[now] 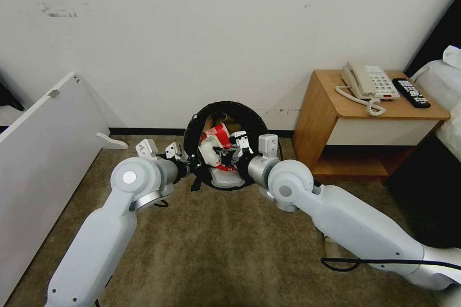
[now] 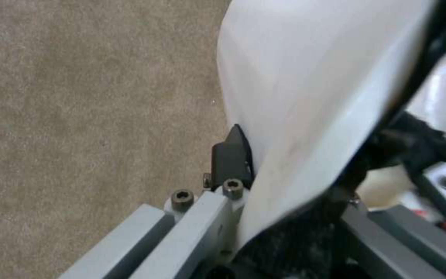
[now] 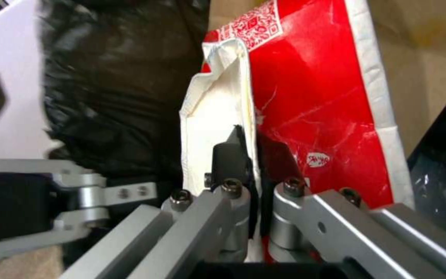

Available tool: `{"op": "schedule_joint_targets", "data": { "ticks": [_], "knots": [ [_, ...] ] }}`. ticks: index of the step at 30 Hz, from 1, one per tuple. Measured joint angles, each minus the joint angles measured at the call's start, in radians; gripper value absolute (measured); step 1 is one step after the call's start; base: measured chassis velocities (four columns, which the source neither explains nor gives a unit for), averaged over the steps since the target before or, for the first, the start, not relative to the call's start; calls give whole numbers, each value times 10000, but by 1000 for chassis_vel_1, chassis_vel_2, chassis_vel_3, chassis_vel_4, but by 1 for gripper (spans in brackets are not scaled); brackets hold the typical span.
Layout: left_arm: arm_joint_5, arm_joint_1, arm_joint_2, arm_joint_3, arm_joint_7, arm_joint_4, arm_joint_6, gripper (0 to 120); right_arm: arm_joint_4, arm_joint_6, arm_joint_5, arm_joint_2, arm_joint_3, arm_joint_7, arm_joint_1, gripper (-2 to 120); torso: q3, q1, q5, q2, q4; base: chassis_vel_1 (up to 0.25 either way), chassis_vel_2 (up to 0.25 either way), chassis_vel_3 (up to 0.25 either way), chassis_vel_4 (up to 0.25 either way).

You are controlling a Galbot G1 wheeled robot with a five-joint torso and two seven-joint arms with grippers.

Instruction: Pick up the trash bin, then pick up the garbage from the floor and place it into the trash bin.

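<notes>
The trash bin [image 1: 230, 105], white with a black liner, is tipped with its mouth toward me, just off the carpet by the wall. My left gripper [image 1: 189, 165] is shut on its rim; in the left wrist view the fingers [image 2: 230, 155] clamp the white bin wall [image 2: 306, 97] and liner. My right gripper [image 1: 221, 151] reaches into the bin's mouth and is shut on the stitched edge of a white slipper [image 3: 215, 112]. Beside it lies a brown paper bag [image 3: 419, 50]. Another white slipper [image 1: 225, 177] rests at the bin's lower lip.
A wooden nightstand [image 1: 331, 105] at the right carries a phone [image 1: 370, 81] and a remote [image 1: 410, 92], with a bed [image 1: 446, 86] beyond. A white board [image 1: 43, 144] leans at the left. Open brown carpet [image 1: 221, 249] lies between my arms.
</notes>
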Motion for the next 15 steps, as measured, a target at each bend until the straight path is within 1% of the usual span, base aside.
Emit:
{"op": "schedule_joint_targets", "data": {
  "ticks": [12, 14, 15],
  "knots": [
    [-33, 169, 41, -116, 28, -75, 19, 0, -174, 30, -169, 3, 7, -6, -58, 0, 0, 0, 0, 0, -1, 0, 0, 0, 0],
    [-16, 206, 33, -131, 31, -78, 19, 0, -157, 35, -172, 10, 10, 29, -52, 1, 0, 0, 0, 0, 0, 0, 0, 0, 0],
    [2, 235, 29, -144, 31, -77, 19, 0, -127, 45, -173, 10, 6, 46, -17, 8, 0, 0, 0, -1, 0, 0, 0, 0, 0]
  ]
}}
